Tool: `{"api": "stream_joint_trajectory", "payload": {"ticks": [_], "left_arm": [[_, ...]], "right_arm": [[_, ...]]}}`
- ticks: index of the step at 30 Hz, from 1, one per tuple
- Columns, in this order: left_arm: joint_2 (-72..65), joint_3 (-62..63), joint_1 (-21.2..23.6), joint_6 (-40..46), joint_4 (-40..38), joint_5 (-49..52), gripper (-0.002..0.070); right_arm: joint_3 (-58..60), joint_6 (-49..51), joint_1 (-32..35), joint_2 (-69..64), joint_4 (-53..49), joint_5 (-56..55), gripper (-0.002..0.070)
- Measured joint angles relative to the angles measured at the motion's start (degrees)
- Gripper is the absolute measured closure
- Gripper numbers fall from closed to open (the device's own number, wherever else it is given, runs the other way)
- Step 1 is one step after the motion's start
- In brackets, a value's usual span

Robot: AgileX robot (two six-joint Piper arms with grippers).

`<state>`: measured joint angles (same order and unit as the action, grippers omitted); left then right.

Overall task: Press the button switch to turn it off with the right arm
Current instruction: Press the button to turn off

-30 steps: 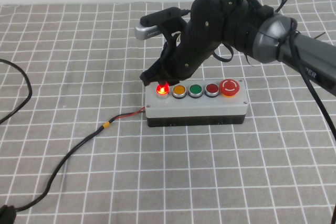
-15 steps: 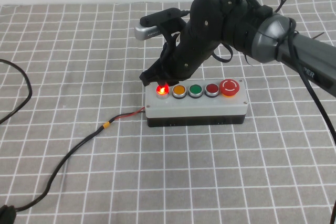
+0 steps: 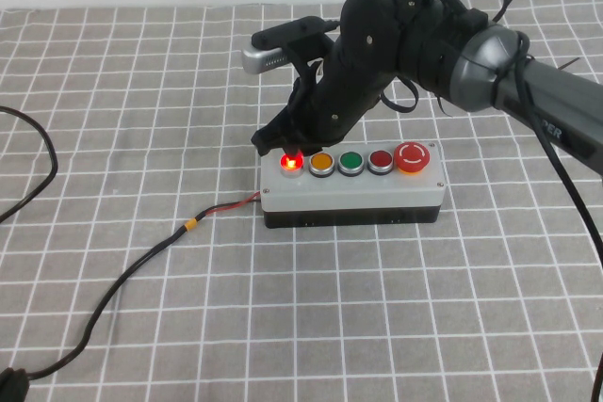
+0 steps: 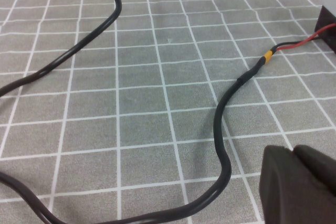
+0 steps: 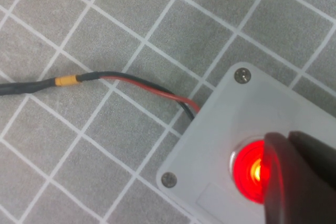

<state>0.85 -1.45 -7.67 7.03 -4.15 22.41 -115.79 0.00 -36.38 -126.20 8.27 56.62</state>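
The button switch point(image 3: 292, 161) glows bright red at the left end of the grey five-button box point(image 3: 350, 191). The right arm point(image 3: 396, 54) reaches over the box from the back right. My right gripper point(image 3: 273, 141) is shut, its black tip right over the glowing button's far edge. In the right wrist view the shut fingers point(image 5: 299, 182) cover part of the lit button point(image 5: 251, 170); I cannot tell if they touch. My left gripper point(image 4: 299, 182) is shut and empty, low over the cloth to the left near the black cable point(image 4: 223, 129).
The box also carries yellow point(image 3: 321, 162), green point(image 3: 350, 162), dark red point(image 3: 380, 160) buttons and a large red mushroom button point(image 3: 413, 155). A black cable point(image 3: 122, 280) with red lead runs from the box's left end across the grey checked cloth.
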Motion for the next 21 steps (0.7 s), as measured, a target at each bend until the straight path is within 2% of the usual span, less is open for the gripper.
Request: {"api": "stream_joint_trajectory", "payload": {"ticks": [11,21], "left_arm": [[0.00,0.00,0.00,0.00,0.00,0.00,0.0678],[0.00,0.00,0.00,0.00,0.00,0.00,0.0678]], "right_arm": [[1.70,0.00,-1.34,5.50,-1.68,5.34,0.0692],[13.42,1.33,-1.82,27.03,-1.91,8.61,0.0692]]}}
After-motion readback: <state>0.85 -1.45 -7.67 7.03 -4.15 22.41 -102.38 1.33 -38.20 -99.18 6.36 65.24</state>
